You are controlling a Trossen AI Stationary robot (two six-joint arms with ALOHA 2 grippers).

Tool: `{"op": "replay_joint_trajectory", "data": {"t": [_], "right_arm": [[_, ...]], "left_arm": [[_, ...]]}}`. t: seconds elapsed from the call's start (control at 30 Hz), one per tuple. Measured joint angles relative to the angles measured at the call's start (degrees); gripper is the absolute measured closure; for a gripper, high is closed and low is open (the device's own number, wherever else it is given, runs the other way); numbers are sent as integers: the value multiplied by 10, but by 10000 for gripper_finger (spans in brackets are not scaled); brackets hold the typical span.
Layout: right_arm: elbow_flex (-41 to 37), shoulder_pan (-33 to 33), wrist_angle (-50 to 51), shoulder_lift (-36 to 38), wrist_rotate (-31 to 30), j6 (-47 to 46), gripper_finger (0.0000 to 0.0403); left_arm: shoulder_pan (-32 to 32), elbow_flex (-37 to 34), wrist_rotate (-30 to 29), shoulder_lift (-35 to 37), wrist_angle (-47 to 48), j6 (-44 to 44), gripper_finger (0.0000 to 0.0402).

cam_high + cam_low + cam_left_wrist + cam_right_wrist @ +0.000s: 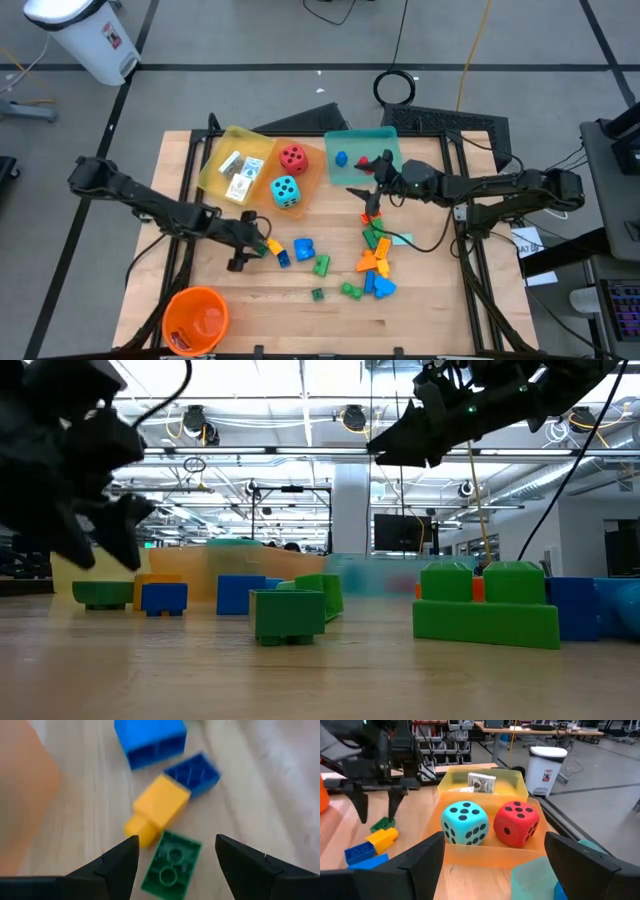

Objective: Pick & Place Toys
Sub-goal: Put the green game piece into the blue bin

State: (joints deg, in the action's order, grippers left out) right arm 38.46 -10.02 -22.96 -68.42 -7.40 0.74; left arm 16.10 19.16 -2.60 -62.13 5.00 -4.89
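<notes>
I was working over a pale wooden tabletop [260, 290] set on a grey floor, with a white bin [85, 35] standing off beyond the far left corner and, in the low view, a long hall of ceiling lights and screens behind. An orange bucket [196, 318] sat at the near left corner. Along the far edge lay three trays: yellow [215, 165] with white picture cards [240, 175], orange [310, 175] holding the red die [293, 156] and cyan die [286, 190], and teal [385, 145] with one blue and one red piece.

My left gripper [252, 247] hung released, its fingers [122, 860] spread over a green brick [171, 865] left of the tabletop's middle; a yellow brick [157, 807] touched that green one, with a dark blue brick [195, 772] and a larger blue brick [150, 740] just beyond. My right gripper [372, 165] hovered over the teal tray's near edge, also spread wide and carrying nothing.

The remaining bricks [375, 262] lay heaped toward the near right. That pile was too small from above for me to count, and the low view showed mostly green and blue bricks, both arms cut off at the top.
</notes>
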Motion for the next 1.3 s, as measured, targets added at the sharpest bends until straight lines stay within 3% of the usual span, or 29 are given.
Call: {"op": "replay_joint_trajectory", "data": {"t": [0.4, 0.53, 0.7, 0.97, 1.1, 1.3], "right_arm": [[0, 0, 1, 0, 0, -15, 94], [0, 0, 19, 0, 0, -21, 94], [0, 0, 29, 0, 2, -35, 94], [0, 19, 27, -6, 2, -46, 94], [0, 42, 22, -16, 2, -46, 94], [0, 72, -29, -56, 2, -24, 94]], "left_arm": [[1, 1, -4, -91, -8, -33, 138], [1, 1, -6, -91, -14, -34, 176], [1, 0, -5, -87, -20, -44, 260], [-4, 39, -3, -75, -38, -116, 261], [-2, 78, -22, -75, -85, -70, 253], [-5, 118, -100, -90, -199, 55, 247]]}}
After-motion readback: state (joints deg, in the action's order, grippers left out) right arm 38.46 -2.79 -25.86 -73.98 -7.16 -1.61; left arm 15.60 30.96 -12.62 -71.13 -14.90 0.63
